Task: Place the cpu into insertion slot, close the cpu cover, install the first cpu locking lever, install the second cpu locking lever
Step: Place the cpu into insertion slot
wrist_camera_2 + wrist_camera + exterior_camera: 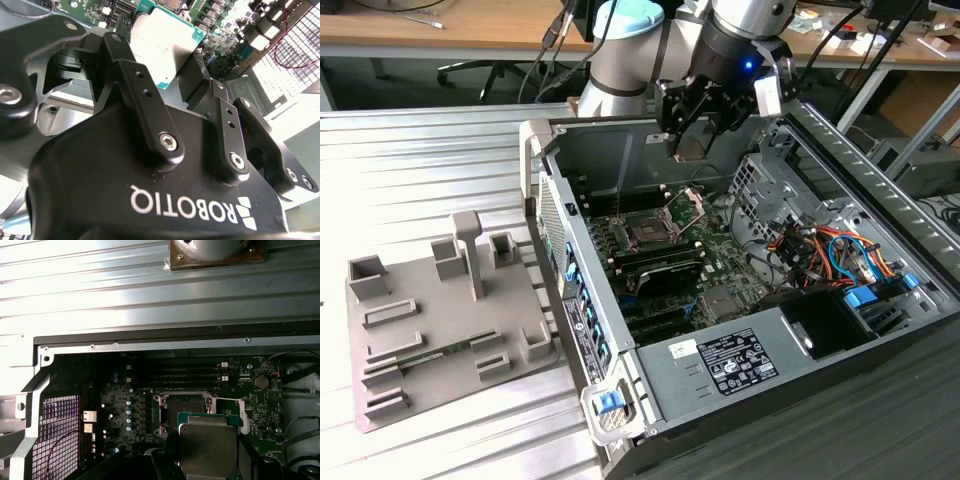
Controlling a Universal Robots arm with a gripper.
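Straight drop onto insertion slot (648,232) is open. Raised cpu cover (688,206) stands at its edge toward the exterior view's right; drive cage (757,185) and cables (820,250) crowd the case (620,150) beyond it.

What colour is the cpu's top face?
Silvery grey with a green rim; the cpu shows best in the first wrist view.

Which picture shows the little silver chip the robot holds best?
The first wrist view: the cpu faces the camera, silvery top and green edge clear. The second wrist view shows it tilted, partly behind a finger. The exterior view shows it far off, in the gripper.
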